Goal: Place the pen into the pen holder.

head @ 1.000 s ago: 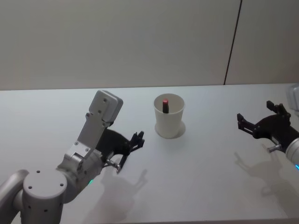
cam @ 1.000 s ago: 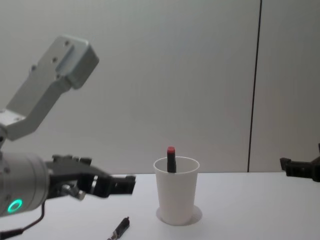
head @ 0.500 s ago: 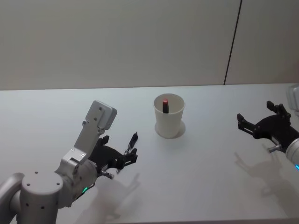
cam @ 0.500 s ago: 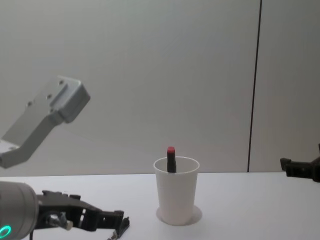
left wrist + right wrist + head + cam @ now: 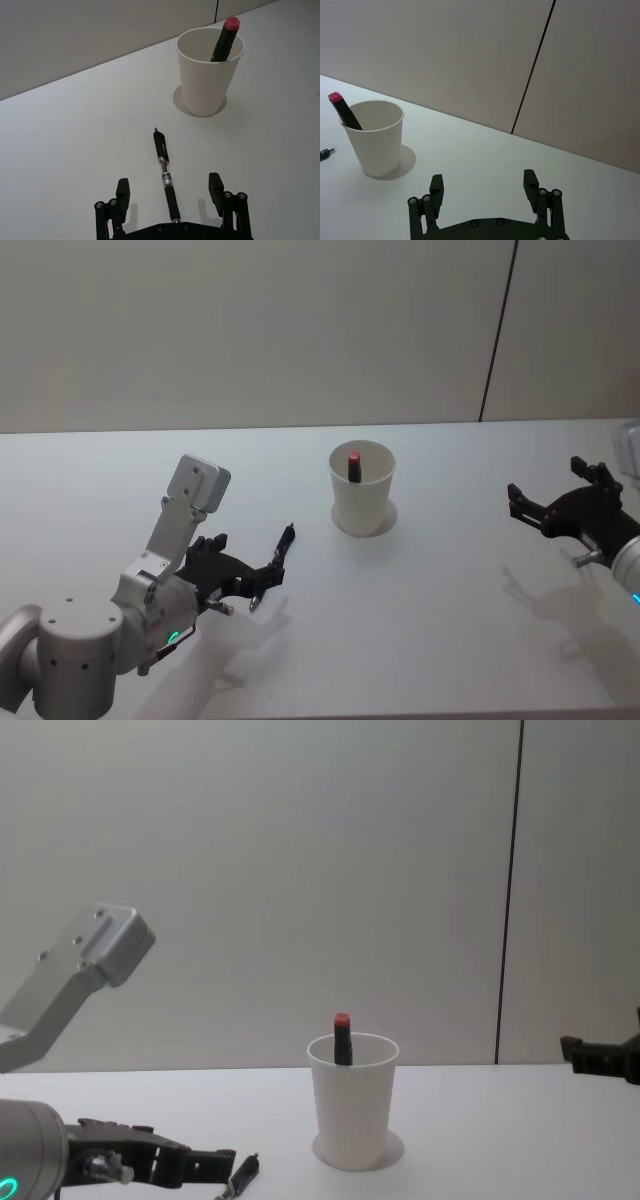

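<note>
The left gripper (image 5: pixel 262 583) has dropped over the last second from a raised hover to just above the white table (image 5: pixel 450 600), at the left of the head view. The chest view shows the same descent: the arm's grey link sits lower and the black fingers (image 5: pixel 200 1162) now reach forward at table level. Its claw is released, and the wrist view shows one finger on each side of the pen (image 5: pixel 165 175), apart from it and not yet closing.

The pen, black with a clear middle section, lies flat on the table where it lay before. Its near end sits between the open fingers and its far tip points toward the cup. It is not lifted and is well apart from the holder.

To the right of the pen, the pen holder (image 5: pixel 362 495), a white paper cup, stands upright and unmoved. A black marker with a red cap (image 5: pixel 353 462) already leans inside it.

At the far right, the right gripper (image 5: pixel 546 478) stays parked above the table, claw released and holding nothing.

The approach is still going on, so the likely next step is to lower further to the pen before closing on it. The placing itself is still to do.
</note>
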### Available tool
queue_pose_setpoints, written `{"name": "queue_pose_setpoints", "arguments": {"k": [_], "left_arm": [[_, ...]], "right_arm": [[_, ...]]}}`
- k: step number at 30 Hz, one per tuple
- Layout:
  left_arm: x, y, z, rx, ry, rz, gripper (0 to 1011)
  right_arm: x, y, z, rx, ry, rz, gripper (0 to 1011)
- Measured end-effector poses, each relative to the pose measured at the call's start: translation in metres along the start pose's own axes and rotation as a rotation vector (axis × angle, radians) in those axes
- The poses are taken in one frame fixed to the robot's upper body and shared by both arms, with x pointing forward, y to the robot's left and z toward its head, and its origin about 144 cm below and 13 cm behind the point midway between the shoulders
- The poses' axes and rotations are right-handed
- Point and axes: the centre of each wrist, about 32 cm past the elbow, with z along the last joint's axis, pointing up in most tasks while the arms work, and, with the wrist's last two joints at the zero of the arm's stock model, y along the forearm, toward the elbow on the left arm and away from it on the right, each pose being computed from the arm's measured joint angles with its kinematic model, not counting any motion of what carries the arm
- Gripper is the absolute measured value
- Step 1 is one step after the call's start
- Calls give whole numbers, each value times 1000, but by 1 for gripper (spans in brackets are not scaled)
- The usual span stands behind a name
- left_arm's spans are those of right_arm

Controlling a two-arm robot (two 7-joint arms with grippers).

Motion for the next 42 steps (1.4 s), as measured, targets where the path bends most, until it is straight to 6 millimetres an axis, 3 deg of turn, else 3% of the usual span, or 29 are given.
{"name": "queue_pose_setpoints", "arguments": {"k": [15, 42], "left_arm": [[13, -20, -6, 23, 18, -36, 1003], [14, -41, -6, 92, -11, -93, 1003]], "right_arm": [[0, 0, 0, 0, 0, 0, 1001], [0, 0, 0, 0, 0, 0, 1001]]}}
